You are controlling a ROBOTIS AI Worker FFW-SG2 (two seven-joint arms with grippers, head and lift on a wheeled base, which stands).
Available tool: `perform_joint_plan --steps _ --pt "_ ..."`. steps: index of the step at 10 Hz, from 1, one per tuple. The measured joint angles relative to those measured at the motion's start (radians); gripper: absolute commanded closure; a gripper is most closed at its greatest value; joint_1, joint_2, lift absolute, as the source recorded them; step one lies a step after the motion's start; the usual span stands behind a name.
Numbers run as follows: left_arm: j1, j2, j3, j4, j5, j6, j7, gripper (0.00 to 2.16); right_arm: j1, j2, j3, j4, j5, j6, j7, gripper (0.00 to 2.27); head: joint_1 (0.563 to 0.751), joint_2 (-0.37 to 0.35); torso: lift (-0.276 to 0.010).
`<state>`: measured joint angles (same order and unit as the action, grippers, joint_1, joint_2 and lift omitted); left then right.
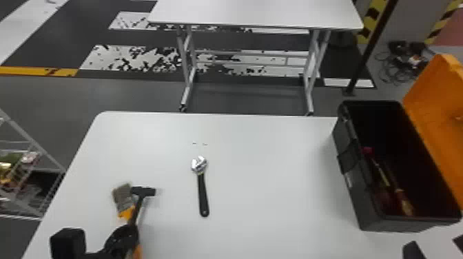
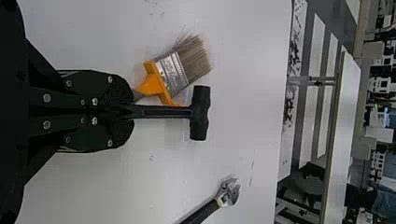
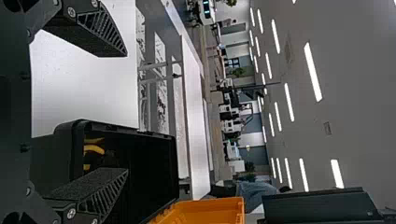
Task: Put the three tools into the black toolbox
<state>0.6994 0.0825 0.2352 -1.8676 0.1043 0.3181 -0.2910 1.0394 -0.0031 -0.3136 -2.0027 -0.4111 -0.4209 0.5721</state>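
Toolbox (image 1: 360,206) is standing open on the white table (image 1: 261,151), its orange lid (image 1: 437,100) leaning back on the side away from the wrench (image 1: 203,196). Inside it, from where I'm standing, a few slim things are lying along the wall nearer the wrench, one showing a red end and others yellowish; I'm not managing to tell what they are. A small pale mark is showing on the toolbox's outer wall.

The three tools are all sitting outside the toolbox, to its left: the wrench is lying nearest, while the hammer (image 1: 143,191) and the brush (image 1: 123,199) are showing farther left, side by side. The brush's metal band is carrying some print, too small for me to make out.

Left of the toolbox, the left gripper (image 1: 130,228) is clamping the hammer's handle between its fingers. Just on the robot's side of the toolbox, the right gripper (image 1: 434,247) is holding its fingers spread wide apart.
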Motion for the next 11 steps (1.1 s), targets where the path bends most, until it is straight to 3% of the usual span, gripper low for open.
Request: perform_joint_plan --steps 4,7,8,10,11 --pt "0.021 0.0 -0.001 -0.04 0.004 0.002 0.0 2.08 -0.004 0.0 0.001 0.004 0.0 0.0 0.0 0.13 0.695 0.019 -0.051" --pt "0.078 0.0 0.0 -0.158 0.028 0.063 -0.003 2.08 -0.004 0.0 0.003 0.001 0.0 0.003 0.0 0.13 0.695 0.001 -0.051" --pt "0.093 -0.001 -0.001 -0.207 0.044 0.108 -0.022 2.08 -0.01 0.0 0.004 -0.007 0.001 0.034 0.0 0.13 0.695 -0.016 -0.051" --pt "0.101 -0.003 -0.008 -0.282 0.084 0.202 -0.091 2.08 -0.035 0.0 0.004 -0.053 0.003 0.196 0.028 0.13 0.695 -0.047 -0.051" --pt "0.101 -0.004 -0.032 -0.311 0.092 0.229 -0.113 2.08 -0.067 0.0 -0.003 -0.099 0.004 0.381 0.058 0.13 0.695 -0.061 -0.051"
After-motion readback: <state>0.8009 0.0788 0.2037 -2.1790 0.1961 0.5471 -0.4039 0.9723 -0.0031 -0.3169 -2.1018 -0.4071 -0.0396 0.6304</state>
